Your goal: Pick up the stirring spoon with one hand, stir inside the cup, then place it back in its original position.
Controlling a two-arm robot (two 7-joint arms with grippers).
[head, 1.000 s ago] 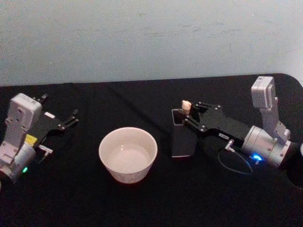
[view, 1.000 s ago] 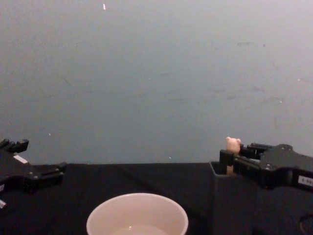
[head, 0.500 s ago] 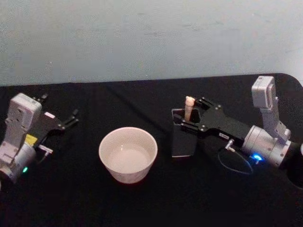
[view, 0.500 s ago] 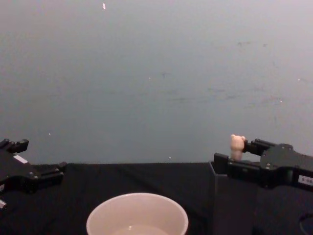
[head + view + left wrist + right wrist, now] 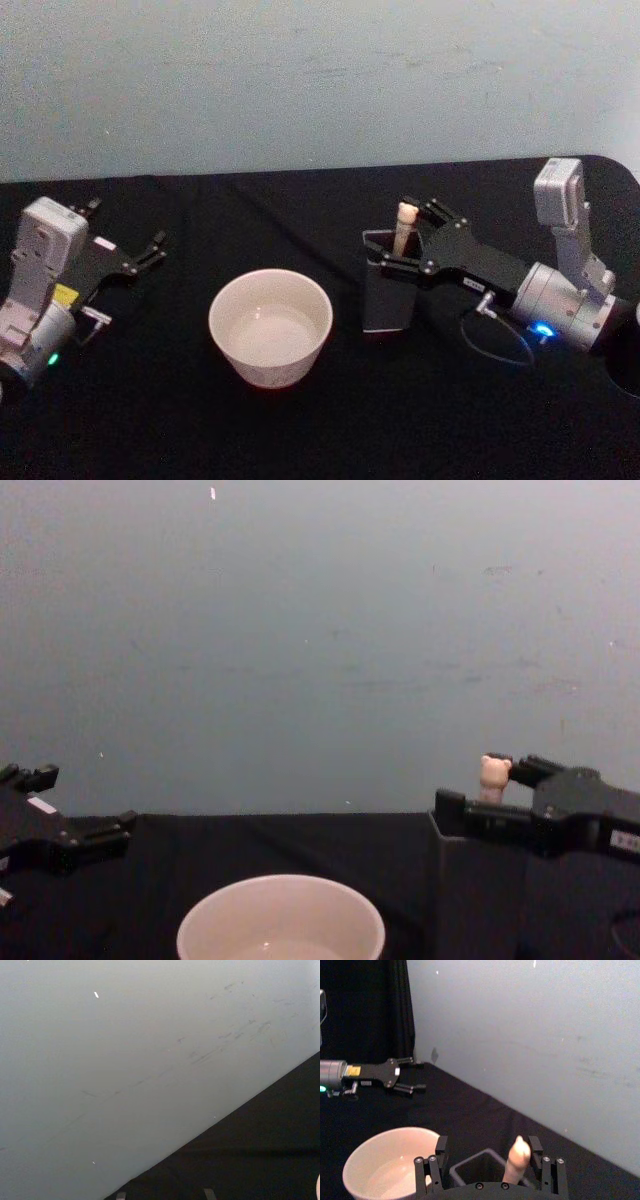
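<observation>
1. Spoon and hand first: the right hand is open around the pale handle of the stirring spoon, straddling it below the tiny bear head, with one finger on each side of the handle in the right wrist view.

2. The spoon's long axis runs close to upright. Its bear head stands above the fingers, and its lower part drops into the dark grey holder right under the hand, so the metal bowl is hidden and I cannot tell how much of it sits below the rim.

3. The cup lies off to the hand's left and somewhat nearer the robot's body, set apart from the holder by a strip of bare black counter. In the chest view the cup's rim sits lower than the holder's top edge.

4. Judging from the open fingers, the spoon is likely being left standing in the holder, not carried to the cup.

5. The left hand rests with fingers spread apart, well away on the cup's far side, and looks parked; the right hand is the nearer one and does the work.
</observation>
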